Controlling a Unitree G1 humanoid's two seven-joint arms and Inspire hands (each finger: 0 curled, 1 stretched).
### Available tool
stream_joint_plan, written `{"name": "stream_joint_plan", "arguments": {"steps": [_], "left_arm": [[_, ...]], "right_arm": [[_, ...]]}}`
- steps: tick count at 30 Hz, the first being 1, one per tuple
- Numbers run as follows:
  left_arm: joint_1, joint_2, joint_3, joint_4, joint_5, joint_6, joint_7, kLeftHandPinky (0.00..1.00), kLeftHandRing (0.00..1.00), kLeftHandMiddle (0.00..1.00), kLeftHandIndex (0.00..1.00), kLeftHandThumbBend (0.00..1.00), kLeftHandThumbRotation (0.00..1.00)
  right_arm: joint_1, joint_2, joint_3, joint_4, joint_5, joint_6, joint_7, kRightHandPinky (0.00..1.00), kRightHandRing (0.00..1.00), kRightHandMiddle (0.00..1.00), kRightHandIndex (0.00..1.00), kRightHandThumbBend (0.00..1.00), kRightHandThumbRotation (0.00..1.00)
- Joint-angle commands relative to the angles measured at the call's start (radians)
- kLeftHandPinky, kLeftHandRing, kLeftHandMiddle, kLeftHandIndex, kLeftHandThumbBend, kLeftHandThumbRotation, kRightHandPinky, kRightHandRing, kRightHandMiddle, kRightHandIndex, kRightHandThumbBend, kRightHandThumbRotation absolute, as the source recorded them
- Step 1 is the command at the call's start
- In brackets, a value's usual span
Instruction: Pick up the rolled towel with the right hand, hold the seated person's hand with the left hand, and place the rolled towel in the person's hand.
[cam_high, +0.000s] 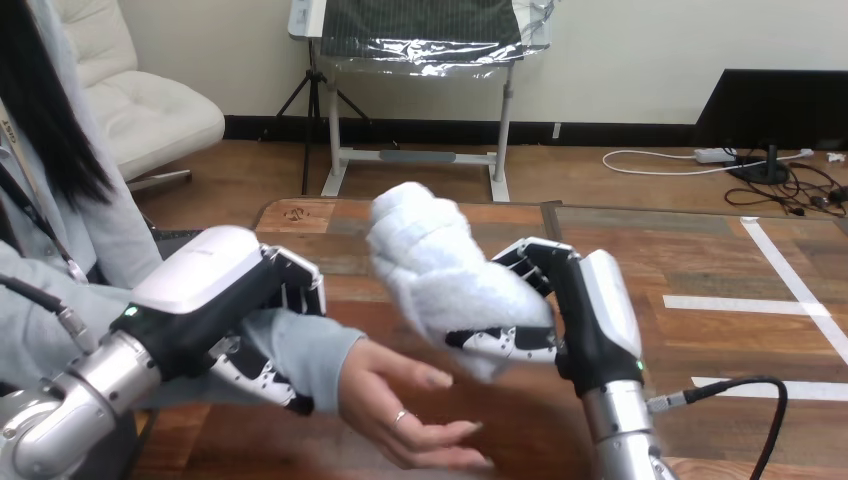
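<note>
A white rolled towel (440, 272) is held above the table, tilted, with my right hand (580, 305) shut on its right side; fingers and thumb wrap round it. The person's hand (405, 405) lies palm down just below and left of the towel, its fingers relaxed, a small gap between hand and towel. My left hand (235, 310) is shut on the person's forearm at the grey sleeve (300, 345), with fingers over the top and the thumb underneath.
The wooden table (690, 260) stretches to the right and back, with white tape lines (800, 290) on its right part. A black cable (740, 390) runs from my right wrist. The person sits at the left.
</note>
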Motion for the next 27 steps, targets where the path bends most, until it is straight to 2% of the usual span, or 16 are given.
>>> {"name": "stream_joint_plan", "arguments": {"steps": [1,27], "left_arm": [[-0.081,-0.049,0.024,-0.093,-0.035,-0.017,0.013,0.26,0.30,0.34,0.34,0.99,0.00],[-0.077,-0.067,0.035,-0.112,-0.038,-0.004,-0.013,0.26,0.29,0.34,0.35,1.00,0.00]], "right_arm": [[-0.034,-0.010,0.011,-0.061,-0.005,-0.042,-0.050,0.28,0.34,0.43,0.43,0.83,0.00],[-0.002,-0.018,0.057,-0.075,-0.025,-0.075,-0.098,0.27,0.33,0.42,0.42,0.83,0.04]]}}
